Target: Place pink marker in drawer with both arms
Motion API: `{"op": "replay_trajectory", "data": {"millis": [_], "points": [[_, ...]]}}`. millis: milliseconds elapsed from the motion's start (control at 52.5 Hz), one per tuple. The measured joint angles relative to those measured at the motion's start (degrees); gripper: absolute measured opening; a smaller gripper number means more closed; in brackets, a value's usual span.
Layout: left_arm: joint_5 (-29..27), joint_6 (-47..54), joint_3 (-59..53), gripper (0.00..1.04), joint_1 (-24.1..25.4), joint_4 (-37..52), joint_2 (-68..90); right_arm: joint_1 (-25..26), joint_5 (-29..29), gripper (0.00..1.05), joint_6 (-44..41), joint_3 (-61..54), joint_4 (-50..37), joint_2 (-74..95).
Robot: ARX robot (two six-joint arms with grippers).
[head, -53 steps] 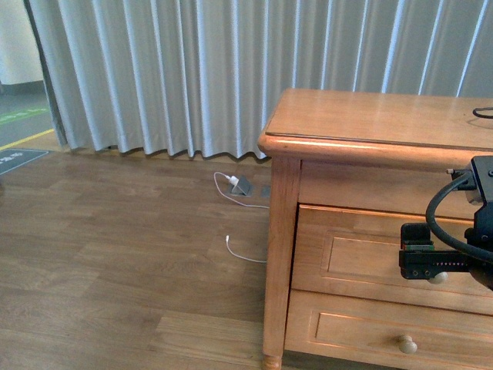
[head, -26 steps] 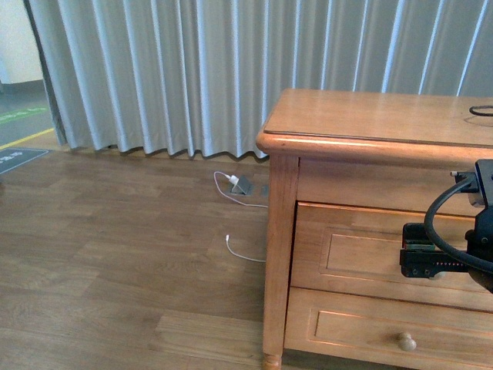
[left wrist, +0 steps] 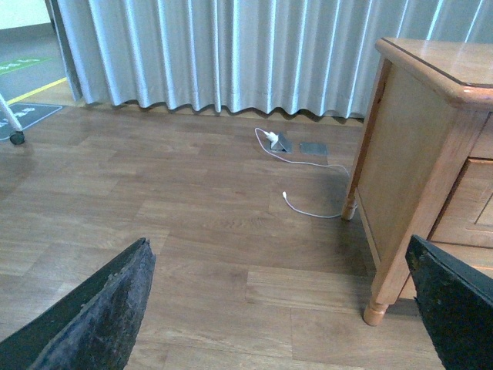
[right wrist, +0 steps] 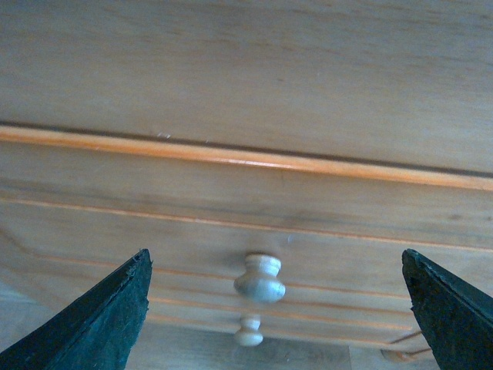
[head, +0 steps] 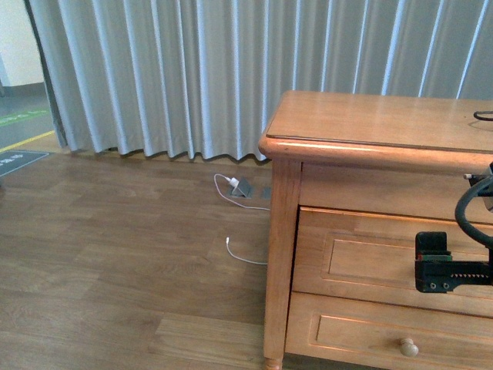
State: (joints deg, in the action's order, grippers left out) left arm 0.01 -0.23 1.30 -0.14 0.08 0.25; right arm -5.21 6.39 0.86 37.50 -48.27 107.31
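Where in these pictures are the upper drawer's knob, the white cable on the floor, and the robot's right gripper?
drawer knob (right wrist: 259, 278): right wrist view, on its round head.
white cable (head: 245, 257): front view, on its loose end's curve.
right gripper (right wrist: 277, 308): right wrist view, midway between its open fingertips.

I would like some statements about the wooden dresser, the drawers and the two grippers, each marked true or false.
1. The right gripper has its fingers spread wide before a round pale wooden knob. True.
2. The wide upper drawer of the honey-coloured dresser stands pulled out. False: it is closed.
3. The left gripper holds a pink marker. False: it is open and empty; no marker is visible.
4. A white cable lies on the wooden floor. True.
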Motion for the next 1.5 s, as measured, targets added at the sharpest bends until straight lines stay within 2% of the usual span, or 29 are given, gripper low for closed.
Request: {"op": "replay_trajectory", "data": {"millis": [114, 248, 571, 819, 914, 971, 1009, 1276, 1314, 1352, 1409, 1504], "points": [[0.0, 0.0, 0.0, 0.99, 0.0, 0.0, 0.0, 0.9, -2.1, 0.96, 1.0, -4.2, 3.2, -6.9], [0.0, 0.0, 0.0, 0.99, 0.0, 0.0, 0.0, 4.4, -5.9, 0.96, 2.1, -10.5, 9.7, -19.1], [0.0, 0.0, 0.0, 0.99, 0.0, 0.0, 0.0, 17.2, -19.1, 0.96, 1.8, -25.0, 31.2, -57.0], [0.0, 0.0, 0.0, 0.99, 0.0, 0.0, 0.0, 18.8, -19.8, 0.95, 1.9, -26.2, 31.6, -61.7], [0.0, 0.0, 0.0, 0.99, 0.0, 0.0, 0.0, 17.8, -17.9, 0.8, 0.6, -31.9, 14.0, -60.4], [0.0, 0.0, 0.0, 0.99, 0.0, 0.0, 0.0, 16.6, -16.9, 0.69, 0.2, -34.4, 6.7, -60.8], [0.0, 0.0, 0.0, 0.99, 0.0, 0.0, 0.0, 15.8, -16.2, 0.62, 0.0, -35.3, 5.0, -61.6], [0.0, 0.0, 0.0, 0.99, 0.0, 0.0, 0.0, 11.7, -12.4, 0.15, -0.5, -37.1, 13.9, -72.1], [0.0, 0.0, 0.0, 0.99, 0.0, 0.0, 0.0, 10.8, -11.2, 0.1, -0.5, -37.2, 15.0, -73.4], [0.0, 0.0, 0.0, 0.99, 0.0, 0.0, 0.0, 8.3, -7.6, 0.02, -0.6, -37.2, 16.8, -75.2], [0.0, 0.0, 0.0, 0.99, 0.0, 0.0, 0.0, 6.3, -6.8, 0.02, -0.7, -37.2, 18.7, -77.3], [0.0, 0.0, 0.0, 0.99, 0.0, 0.0, 0.0, 5.5, -6.6, 0.01, -0.7, -37.2, 21.8, -80.7]]}}
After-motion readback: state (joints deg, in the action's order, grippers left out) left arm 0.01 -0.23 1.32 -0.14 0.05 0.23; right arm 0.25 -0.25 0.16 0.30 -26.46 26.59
